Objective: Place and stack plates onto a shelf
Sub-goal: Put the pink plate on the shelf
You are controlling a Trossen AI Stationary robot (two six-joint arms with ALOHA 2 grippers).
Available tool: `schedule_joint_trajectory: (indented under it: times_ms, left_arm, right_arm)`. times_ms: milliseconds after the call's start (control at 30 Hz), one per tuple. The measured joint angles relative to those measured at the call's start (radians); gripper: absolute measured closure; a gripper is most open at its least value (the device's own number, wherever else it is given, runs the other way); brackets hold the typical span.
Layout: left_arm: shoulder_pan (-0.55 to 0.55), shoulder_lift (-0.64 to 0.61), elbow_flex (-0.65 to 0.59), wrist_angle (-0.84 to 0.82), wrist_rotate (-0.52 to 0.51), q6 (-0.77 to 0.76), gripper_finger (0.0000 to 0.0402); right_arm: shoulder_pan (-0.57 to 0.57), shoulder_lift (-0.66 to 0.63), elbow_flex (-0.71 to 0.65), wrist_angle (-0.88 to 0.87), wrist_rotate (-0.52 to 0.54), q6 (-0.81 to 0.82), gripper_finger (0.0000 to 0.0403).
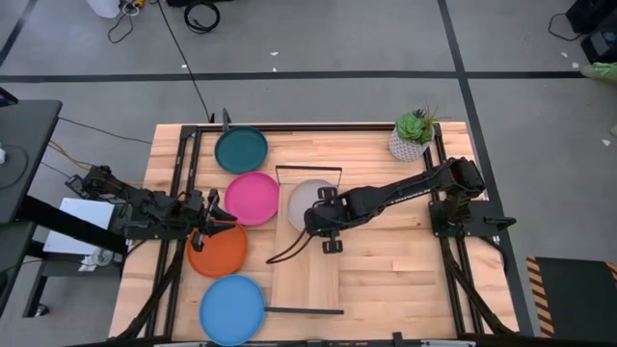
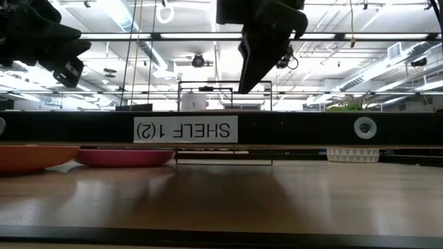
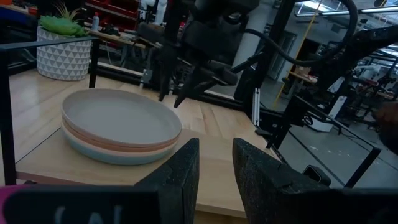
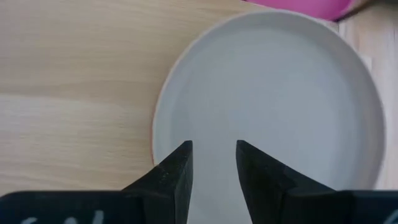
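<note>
A stack of plates with the grey plate (image 1: 301,196) (image 3: 118,115) (image 4: 280,93) on top rests on the far part of the light-wood shelf (image 1: 308,280); tan and light blue rims show beneath it. On the table lie the dark teal plate (image 1: 241,149), magenta plate (image 1: 252,199), orange plate (image 1: 217,253) and bright blue plate (image 1: 232,308). My right gripper (image 1: 320,218) (image 4: 214,149) hangs open above the grey plate, pointing down and clear of it. My left gripper (image 1: 214,210) (image 3: 216,146) is open, raised between the magenta and orange plates, facing the shelf.
A potted green plant (image 1: 413,135) (image 3: 62,43) stands at the table's far right. Black wire frames (image 1: 308,169) rise at the shelf's ends. Black rails (image 1: 178,193) run along the table's left and right sides. The shelf's near half is bare wood.
</note>
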Motion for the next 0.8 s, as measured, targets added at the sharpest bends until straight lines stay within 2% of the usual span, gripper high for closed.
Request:
schedule_joint_trajectory:
  times_ms: [267,433,800]
  left_arm:
    - [0.0,0.0,0.0,0.0,0.0,0.0,0.0299]
    - [0.0,0.0,0.0,0.0,0.0,0.0,0.0299]
    - [0.0,0.0,0.0,0.0,0.0,0.0,0.0299]
  right_arm:
    - [0.002,0.0,0.0,0.057,0.002,0.005,0.0276]
    - [0.011,0.0,0.0,0.015,0.003,0.027,0.0276]
    - [0.062,-0.001,0.0,-0.036,0.093,0.058,0.0276]
